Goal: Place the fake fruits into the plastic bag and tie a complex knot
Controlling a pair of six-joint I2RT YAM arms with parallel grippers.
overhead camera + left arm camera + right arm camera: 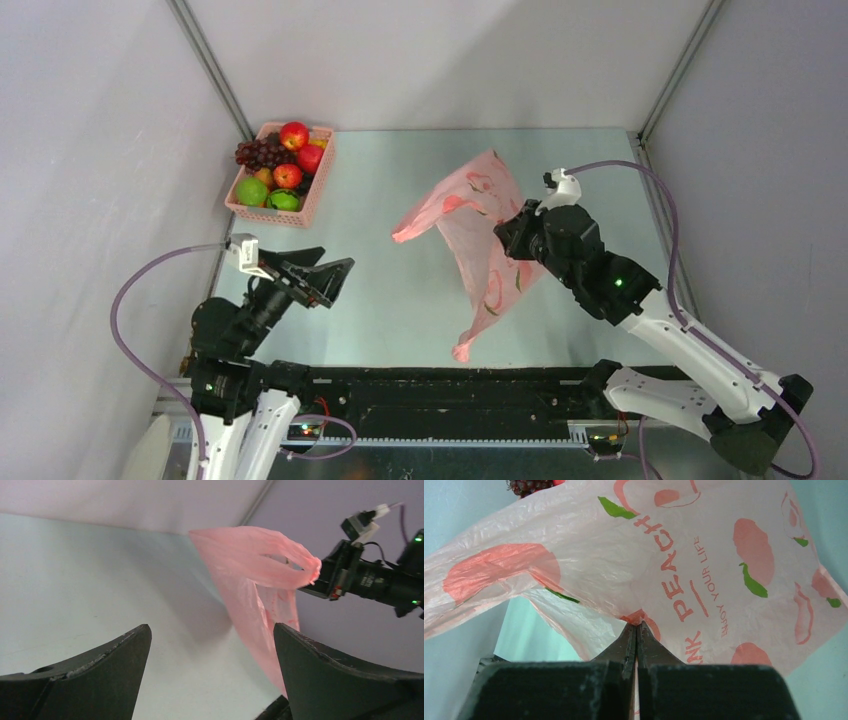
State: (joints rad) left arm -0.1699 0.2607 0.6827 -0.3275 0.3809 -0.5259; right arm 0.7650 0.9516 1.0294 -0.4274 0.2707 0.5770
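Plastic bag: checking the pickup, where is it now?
In the top view the plastic bag hangs right of centre, pinched in the right pincer, right of the basket.

The only print that can be read is on the plastic bag [704, 540], in the right wrist view. Large red capitals near the middle of the frame spell "PEACH", slanting from lower centre up toward the top edge. Just to their right, past a thin red line, smaller red capitals read "ENJOY YOUR LIFE" on the same slant. Below, right of centre, "NK" ends a word whose start is hidden. In the other two views the bag's print is too small to read.
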